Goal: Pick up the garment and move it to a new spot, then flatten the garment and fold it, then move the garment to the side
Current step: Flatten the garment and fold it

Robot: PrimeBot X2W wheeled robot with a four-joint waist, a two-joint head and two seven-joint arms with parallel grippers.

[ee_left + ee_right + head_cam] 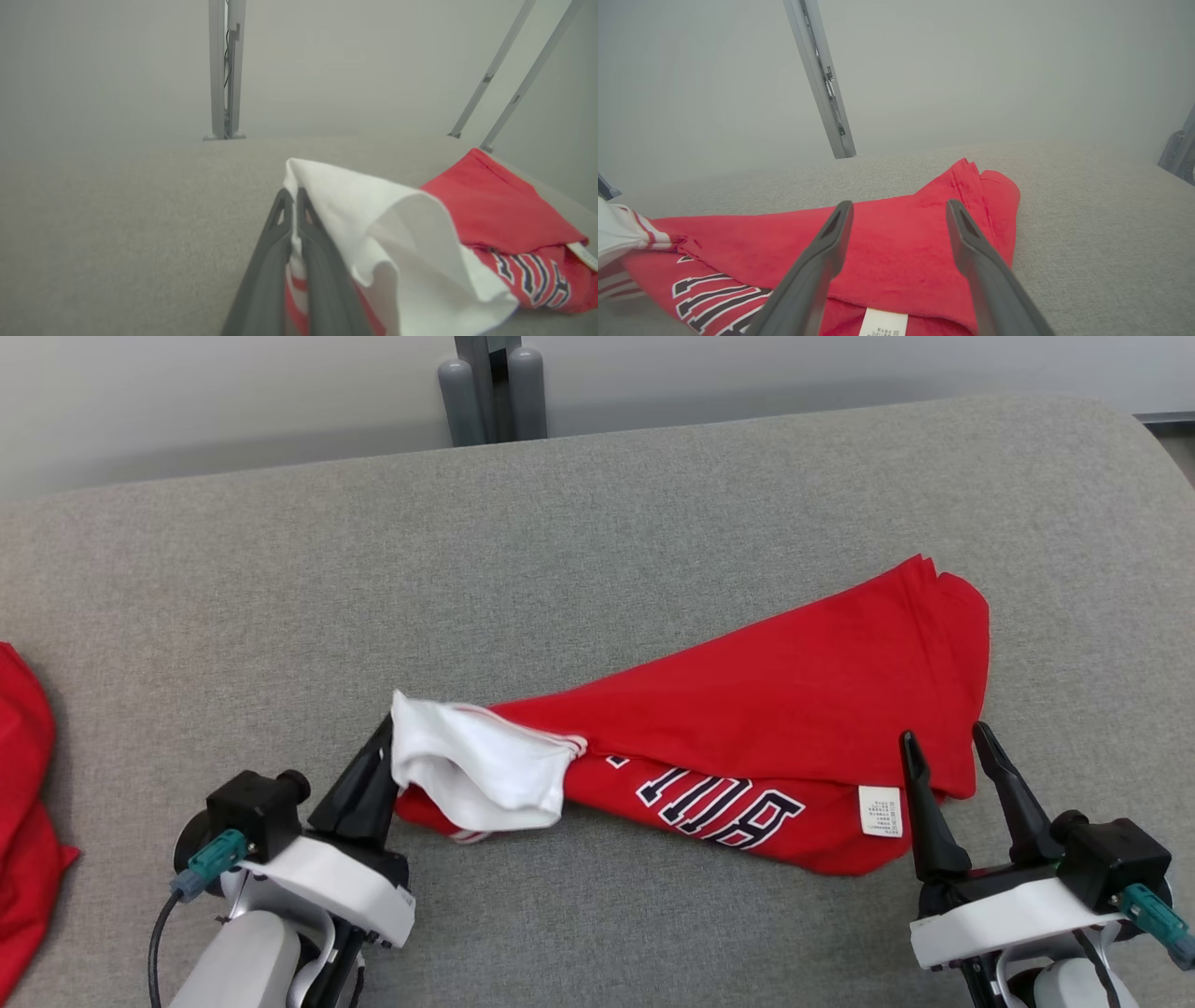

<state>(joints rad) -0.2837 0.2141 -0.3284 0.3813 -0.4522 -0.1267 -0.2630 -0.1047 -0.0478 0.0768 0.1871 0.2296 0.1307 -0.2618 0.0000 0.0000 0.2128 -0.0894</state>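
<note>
Left tool (383,739) pinches the white sleeve (476,775) at the near-left end of the red garment (775,700), whose long axis slants far-right across the worktop (560,541), while the right tool (945,735) gapes open at its near-right hem.

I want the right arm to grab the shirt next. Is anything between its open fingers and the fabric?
Nothing visible does. The right gripper stands open at the near edge of the shirt, beside its white label. The left gripper is shut on the white sleeve.
</note>
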